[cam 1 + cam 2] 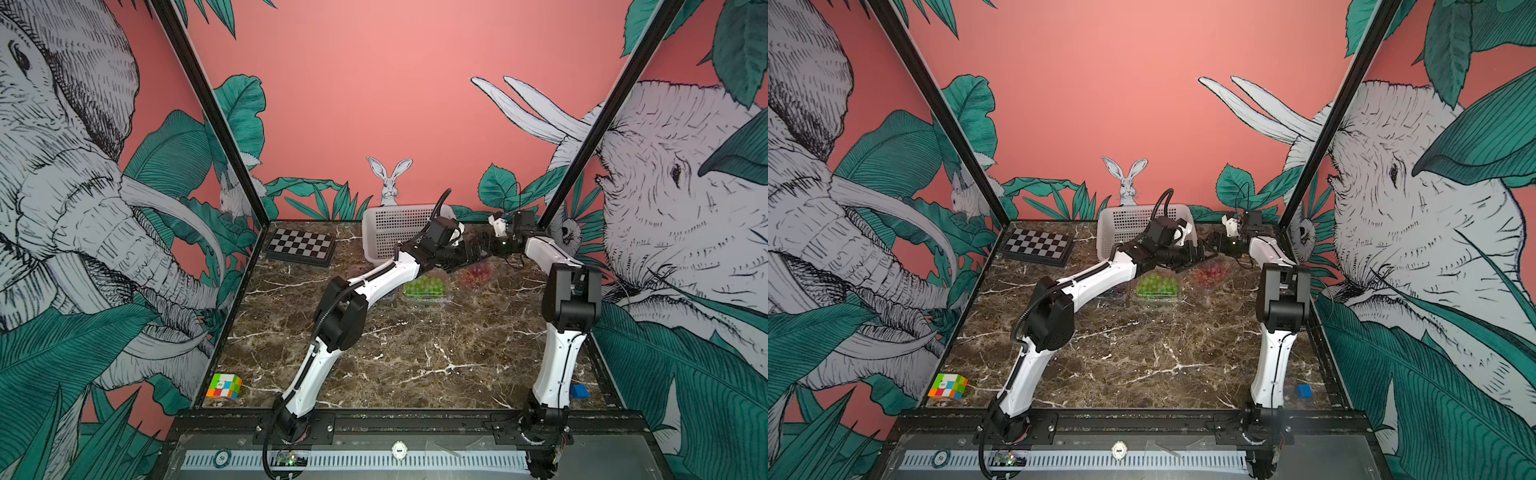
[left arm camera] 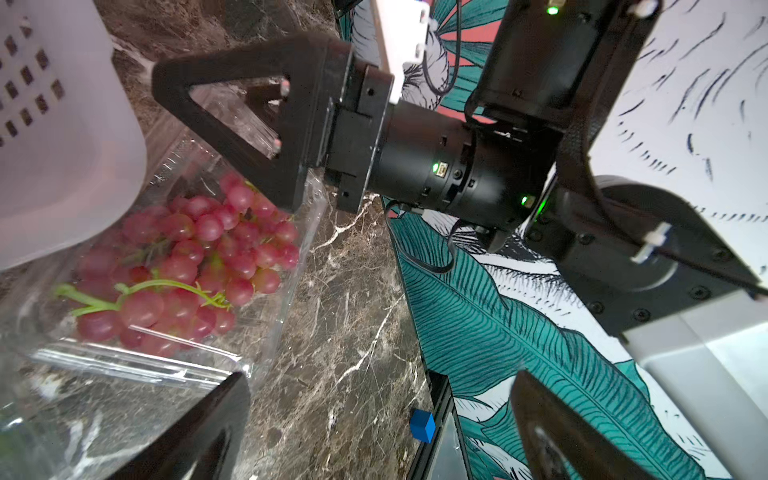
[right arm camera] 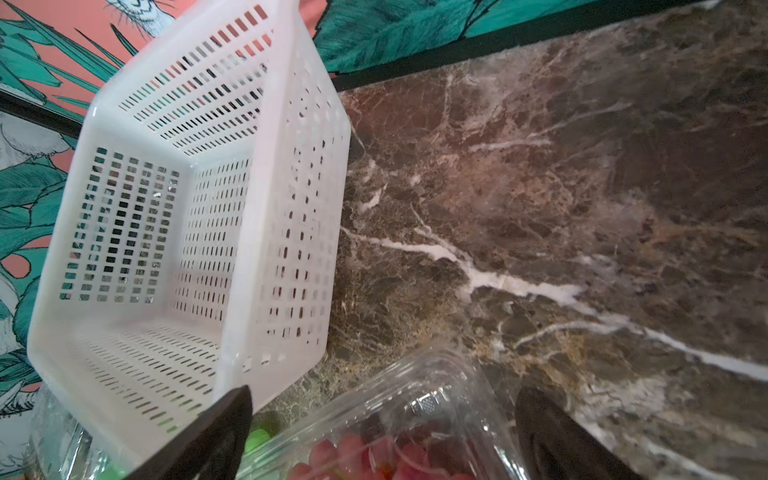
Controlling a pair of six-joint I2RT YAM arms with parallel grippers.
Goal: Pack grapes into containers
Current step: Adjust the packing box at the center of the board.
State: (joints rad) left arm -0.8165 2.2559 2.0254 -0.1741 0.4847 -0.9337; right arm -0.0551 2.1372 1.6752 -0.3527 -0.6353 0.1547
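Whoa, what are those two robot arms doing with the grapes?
They are moving near grapes in clear boxes. Red grapes lie in one box, green grapes in a second box beside it. The left gripper and right gripper are both open at the red grapes' box, holding nothing. The white basket behind is empty.

Polished stone look on the desk, brown marble veined in white. The basket is white plastic, smooth, perforated and faintly translucent. The container is thin clear plastic, glossy and ribbed (glare along its rim). The red grapes are smooth-skinned with a soft sheen.
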